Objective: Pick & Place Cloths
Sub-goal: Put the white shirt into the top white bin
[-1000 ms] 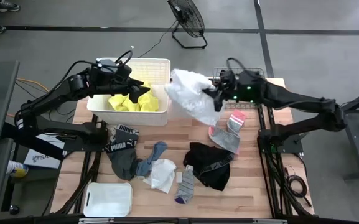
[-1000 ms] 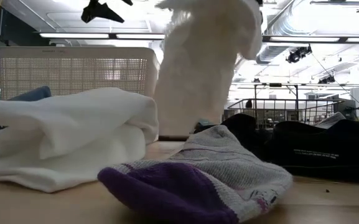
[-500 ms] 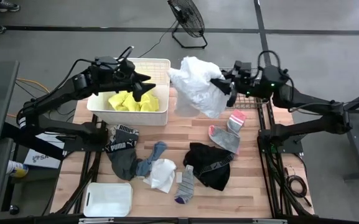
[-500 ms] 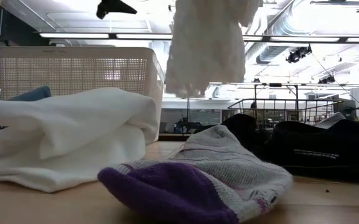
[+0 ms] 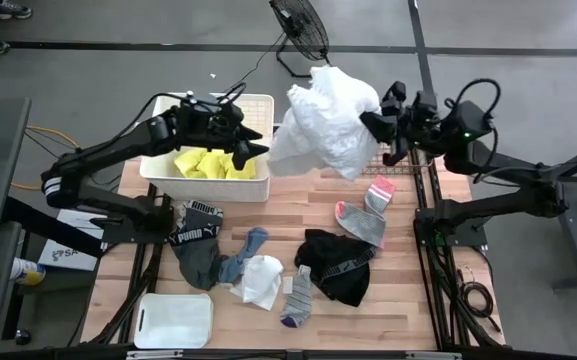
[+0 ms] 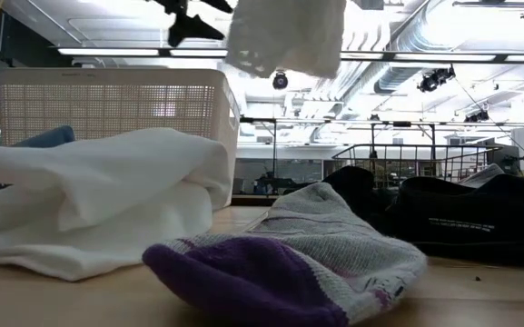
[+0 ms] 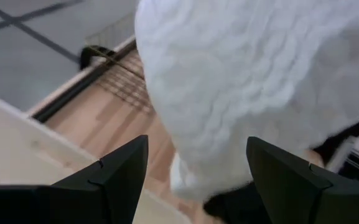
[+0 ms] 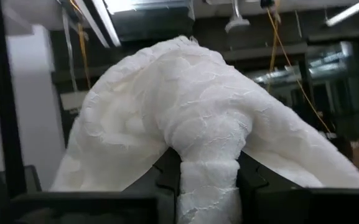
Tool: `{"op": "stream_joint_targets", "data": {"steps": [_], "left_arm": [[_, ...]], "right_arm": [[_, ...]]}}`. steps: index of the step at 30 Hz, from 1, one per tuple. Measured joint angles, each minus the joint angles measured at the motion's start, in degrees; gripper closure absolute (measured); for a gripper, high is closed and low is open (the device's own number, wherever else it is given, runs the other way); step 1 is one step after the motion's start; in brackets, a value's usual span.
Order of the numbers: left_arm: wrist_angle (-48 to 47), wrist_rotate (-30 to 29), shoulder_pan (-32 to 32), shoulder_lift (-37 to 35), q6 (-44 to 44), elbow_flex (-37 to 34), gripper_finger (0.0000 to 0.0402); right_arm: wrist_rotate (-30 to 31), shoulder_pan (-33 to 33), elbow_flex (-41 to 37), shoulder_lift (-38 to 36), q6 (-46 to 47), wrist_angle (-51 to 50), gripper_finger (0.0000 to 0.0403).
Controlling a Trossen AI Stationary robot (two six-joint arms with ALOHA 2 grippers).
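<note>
A white lacy cloth [image 5: 330, 128] is held in the air past the bin's right end by my right gripper [image 5: 376, 126], which is shut on it. In the low view the white cloth [image 6: 284, 34] hangs high above the table. My left gripper [image 5: 255, 151] is open above the right end of the white bin [image 5: 258, 105]. Its fingers point at the cloth, and the left wrist view shows the cloth [image 7: 254, 81] just ahead of the left gripper [image 7: 198, 177]. No touch shows there. Neon yellow cloths [image 5: 206, 163] lie in the bin. My right gripper pinches a bunched fold of the white cloth [image 8: 208, 177] between its two fingers [image 8: 167, 182]; several layers are gathered there. The fingers come roughly level from the table's right side. The cloth is lifted clear and billows out beyond the fingertips, drooping slack toward the bin.
On the wooden table lie a dark grey garment with a lettered waistband [image 5: 196, 240], a blue sock [image 5: 244, 252], a white cloth [image 5: 262, 281], a purple-toed sock [image 5: 298, 296], a black garment [image 5: 336, 266] and a grey-pink sock [image 5: 366, 212]. A white lid [image 5: 173, 320] sits at the near left corner.
My right gripper has risen and drawn back toward the table's right and far edges. It has carried the white cloth up until its hanging lower end is high above the table. My left gripper has moved right across the bin toward the cloth.
</note>
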Motion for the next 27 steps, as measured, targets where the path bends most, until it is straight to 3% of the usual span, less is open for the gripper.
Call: {"op": "stream_joint_targets", "data": {"steps": [6,10,18,27], "left_arm": [[5.8,9.1,-0.5,3.2,1.1,0.0,0.0135],[9.0,10.3,-2.4,5.0,3.2,0.0,0.0135],[22.9,1.1,-7.3,8.8,9.3,0.0,0.0129],[38.3,-3.3,-9.5,14.5,11.6,0.0,0.0048]], "right_arm": [[1.3,0.0,0.0,-2.2,-2.7,1.4,0.034],[3.7,0.0,0.0,-3.5,-4.5,1.7,0.034],[3.3,0.0,0.0,-3.6,-4.5,2.3,0.034],[1.5,0.0,0.0,-2.3,-1.5,5.8,0.034]]}}
